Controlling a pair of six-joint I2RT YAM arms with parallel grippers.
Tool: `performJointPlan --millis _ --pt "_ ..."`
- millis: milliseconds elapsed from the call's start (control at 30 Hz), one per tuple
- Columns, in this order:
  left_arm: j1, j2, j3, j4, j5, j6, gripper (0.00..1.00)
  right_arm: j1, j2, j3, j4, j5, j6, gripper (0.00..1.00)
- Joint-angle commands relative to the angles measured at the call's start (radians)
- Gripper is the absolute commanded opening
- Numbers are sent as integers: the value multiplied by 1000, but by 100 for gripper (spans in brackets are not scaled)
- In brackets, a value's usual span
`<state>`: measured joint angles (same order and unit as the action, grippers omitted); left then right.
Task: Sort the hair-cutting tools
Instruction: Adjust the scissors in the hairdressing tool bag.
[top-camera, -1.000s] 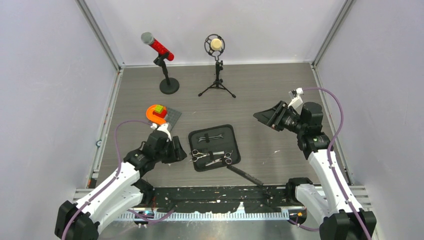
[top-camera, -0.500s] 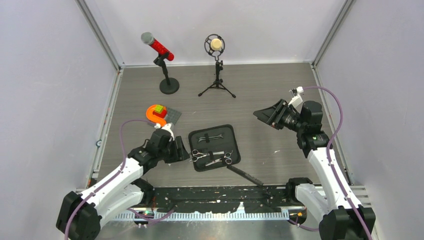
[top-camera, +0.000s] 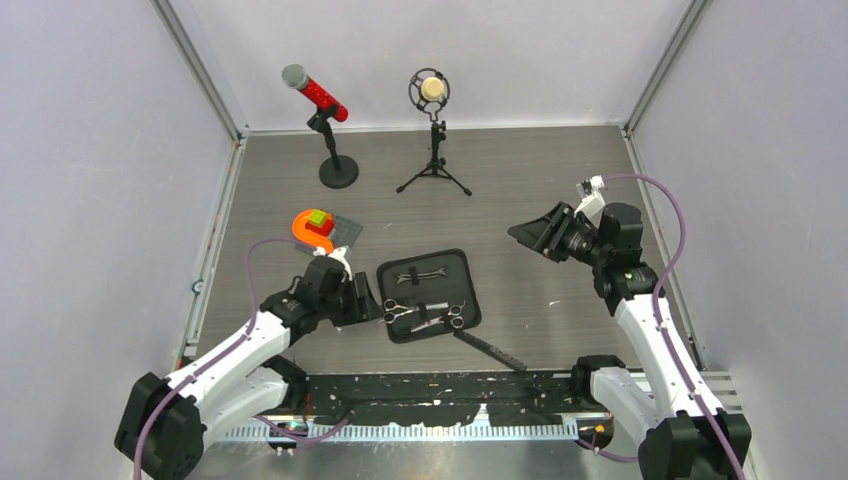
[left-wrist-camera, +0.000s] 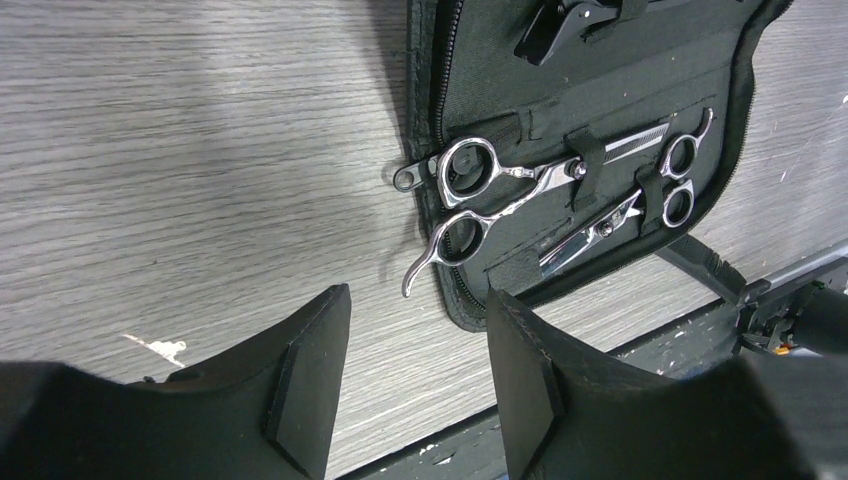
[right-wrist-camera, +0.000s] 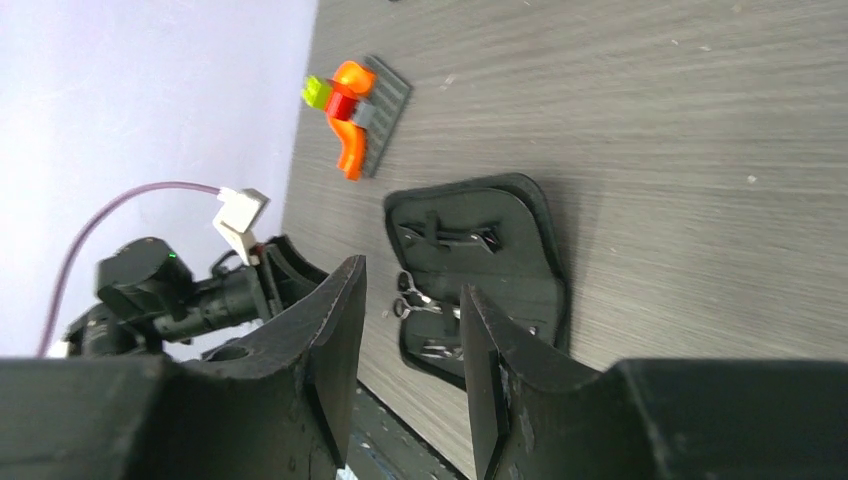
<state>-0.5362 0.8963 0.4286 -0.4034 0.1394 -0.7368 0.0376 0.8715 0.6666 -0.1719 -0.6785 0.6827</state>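
The left pincer (left-wrist-camera: 417, 295), spread and empty, is hovering just short of two silver scissors (left-wrist-camera: 500, 185) strapped in the open case (left-wrist-camera: 600, 80). A clean grab likely means closing on one ring handle only. One comb (left-wrist-camera: 710, 262) is lying beyond them, with one clip (left-wrist-camera: 565, 15) farther ahead. The right pincer (right-wrist-camera: 410, 278), also spread and empty, is hanging well apart.

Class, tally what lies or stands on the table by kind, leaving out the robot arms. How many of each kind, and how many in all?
Scissors: 2
Hair clips: 1 that shows
Combs: 1
Microphones: 2
Zip cases: 1
Block toys: 1
Total: 8
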Motion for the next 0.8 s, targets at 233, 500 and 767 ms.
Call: performJointPlan --millis 233,500,767 --pt "4 71 6 92 85 -30 51 232 176 -80 -84 241 -182 17" --pt "4 61 7 84 82 -32 50 289 213 -44 -90 311 -190 44" --pt "4 51 1 78 81 -39 49 291 192 8 -92 289 -172 61"
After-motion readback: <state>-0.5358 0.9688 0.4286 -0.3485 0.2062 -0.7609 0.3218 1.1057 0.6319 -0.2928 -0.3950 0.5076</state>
